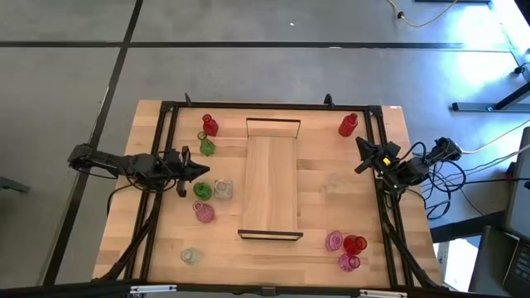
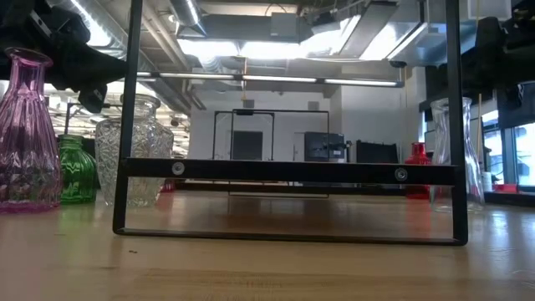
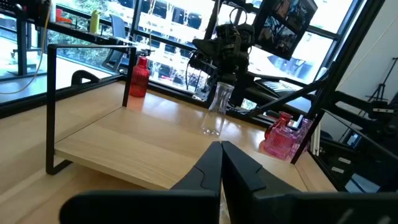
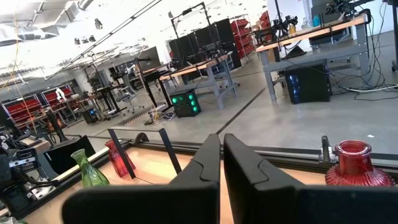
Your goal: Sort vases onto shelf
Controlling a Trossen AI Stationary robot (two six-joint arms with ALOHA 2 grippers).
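Shelf: we see the shelf (image 1: 272, 174) lying lengthwise in the middle of the bench (image 1: 331, 223), a dark frame raised at each short end; its board is bare.
Left vase group: we count a red vase (image 1: 209, 125) and a green vase (image 1: 206, 146) near the far-left corner of the shelf, then a second green vase (image 1: 201, 189), a clear cut-glass vase (image 1: 223, 189) and a pink vase (image 1: 204, 213) just beside the shelf's left edge.
Near-left vase: a small clear vase (image 1: 190, 256) stands alone towards the bench's near-left corner.
Right vase group: a red bottle (image 1: 348, 125) stands near the far-right corner; a pink vase (image 1: 334, 241), a red vase (image 1: 355, 245) and another pink vase (image 1: 349, 262) cluster close together at the near right.
Clear bottle: a tall clear bottle (image 3: 216, 109) stands on the bench right of the shelf, best seen in the left wrist view.
Left gripper: the left gripper (image 1: 195, 171) hangs over the left side of the bench, close to the second green vase, its fingers (image 3: 208, 171) clenched together on nothing.
Right gripper: the right gripper (image 1: 362, 147) sits at the bench's right edge, close to the red bottle, fingers (image 4: 205, 165) pressed together and empty.
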